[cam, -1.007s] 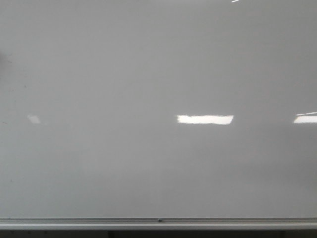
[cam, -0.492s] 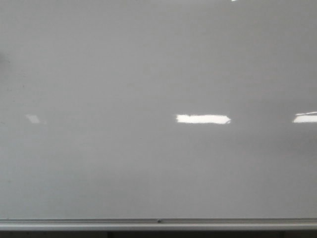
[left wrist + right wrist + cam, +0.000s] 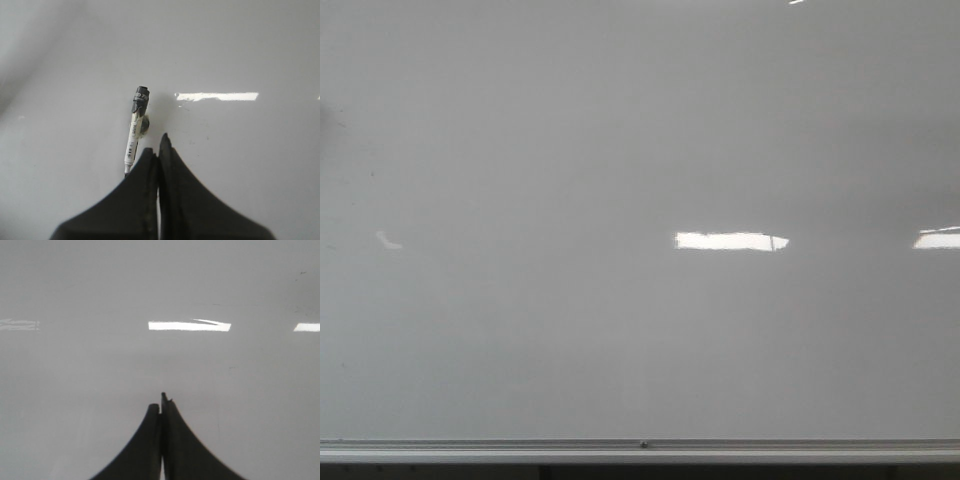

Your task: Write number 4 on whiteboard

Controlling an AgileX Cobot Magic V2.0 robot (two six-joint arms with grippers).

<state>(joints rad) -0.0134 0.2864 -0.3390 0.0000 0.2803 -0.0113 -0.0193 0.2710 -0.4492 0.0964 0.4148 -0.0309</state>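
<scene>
Whiteboard (image 3: 620, 150) fills the front view, glossy pale grey, its silver rail (image 3: 640, 447) along the lower edge; no drawn 4 shows on it. Left gripper (image 3: 158, 150) has its black fingers pressed together, a white marker (image 3: 136, 131) with a dark cap just beside them. Right gripper (image 3: 162, 405) is likewise closed on nothing visible.

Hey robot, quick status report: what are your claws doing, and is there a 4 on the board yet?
Both claws shut, left claw and right claw empty. Whiteboard blank, no 4 visible. Marker lies beside left claw, ungripped.
</scene>
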